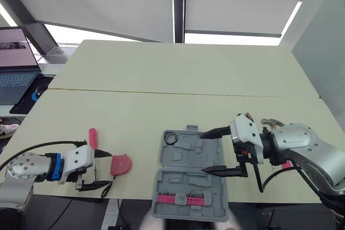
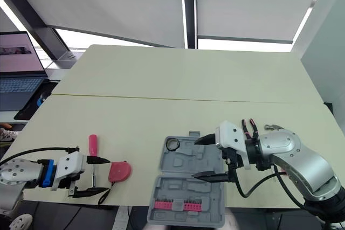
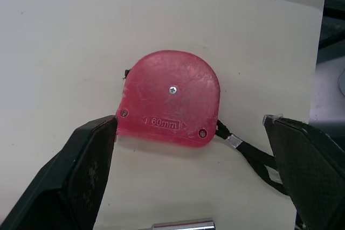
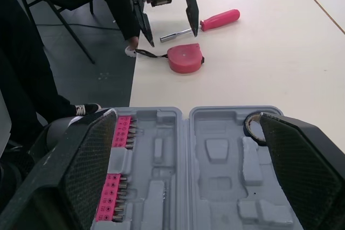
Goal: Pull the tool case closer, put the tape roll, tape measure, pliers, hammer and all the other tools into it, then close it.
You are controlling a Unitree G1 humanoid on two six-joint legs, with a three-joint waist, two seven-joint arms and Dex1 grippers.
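The left gripper (image 1: 106, 170) hangs with its two black fingers spread wide and holding nothing at the near left of the pale table (image 1: 178, 79). The round red plastic tape measure (image 1: 121, 165) lies flat just to the right of its fingertips, and a pink-handled screwdriver (image 1: 92, 137) lies beside it on the left. The grey plastic tool case (image 1: 183, 157) lies open at the near middle with a black tape roll (image 1: 171, 138) in its far left corner, and the right gripper (image 1: 201, 153) hovers over its right side, jaws also wide apart and empty.
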